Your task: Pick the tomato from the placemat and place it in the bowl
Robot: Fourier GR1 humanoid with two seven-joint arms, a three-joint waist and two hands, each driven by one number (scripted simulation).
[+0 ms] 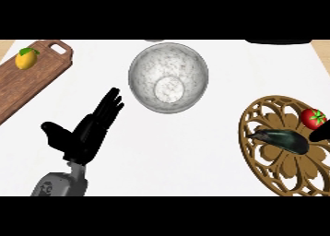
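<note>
One tomato (313,118), one bowl (169,77), one round wooden placemat (263,156), one dark eggplant (282,139), one lemon (26,59) and one cutting board (21,87) are being shown. The tomato is being seen on the placemat's upper right, just above the right hand (326,132), which is being cropped by the edge; its finger state cannot be told. The left hand (86,129) is being held released, fingers straight, well apart from the tomato, left of the bowl.
</note>
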